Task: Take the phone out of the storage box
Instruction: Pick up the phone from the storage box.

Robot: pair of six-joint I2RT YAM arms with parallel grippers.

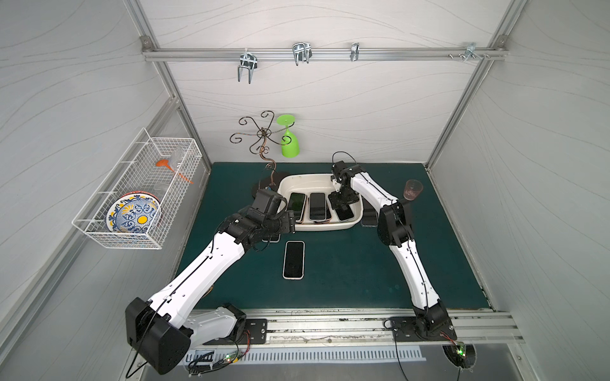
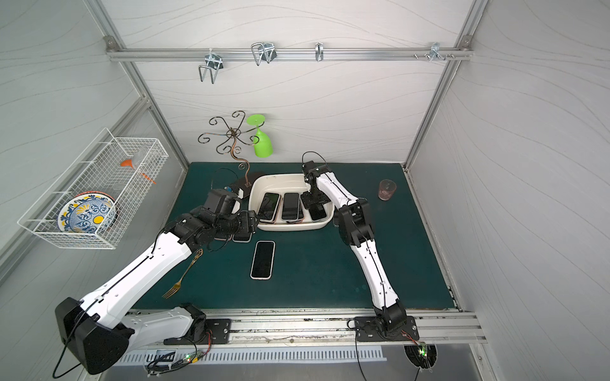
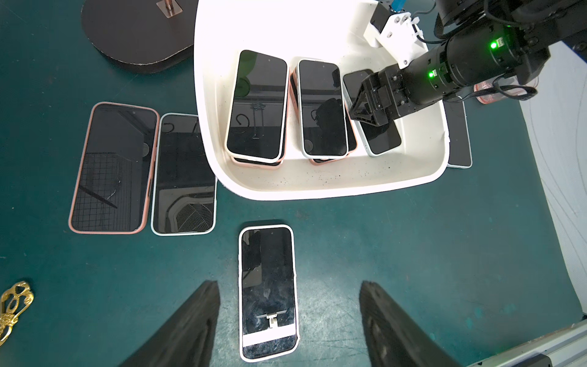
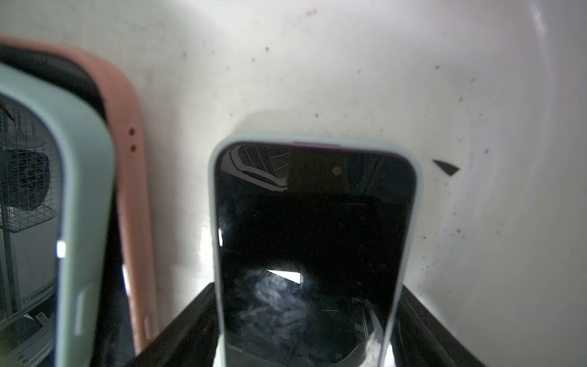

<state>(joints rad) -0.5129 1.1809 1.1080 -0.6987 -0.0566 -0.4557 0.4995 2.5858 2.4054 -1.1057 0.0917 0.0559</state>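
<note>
The cream-white storage box point(image 1: 317, 227) point(image 2: 290, 227) point(image 3: 317, 187) sits at the back middle of the green mat. Inside lie two stacks of phones point(image 3: 257, 105) point(image 3: 322, 108) and, at its right end, a pale-cased phone point(image 1: 345, 213) point(image 3: 381, 139) point(image 4: 311, 222). My right gripper point(image 3: 360, 111) point(image 4: 306, 302) reaches down into the box, its fingers pressed against both long edges of that phone. My left gripper point(image 3: 289, 286) hangs open in front of the box, above a white-cased phone point(image 1: 293, 260) point(image 3: 268, 292) that lies on the mat, and touches nothing.
A pink-cased phone point(image 3: 112, 168) and a pale-cased one point(image 3: 184, 174) lie on the mat left of the box, another phone point(image 3: 459, 139) right of it. A tinted glass point(image 1: 412, 189) stands back right, a wire stand with a green goblet point(image 1: 290, 138) behind, a gold fork point(image 2: 181, 280) front left.
</note>
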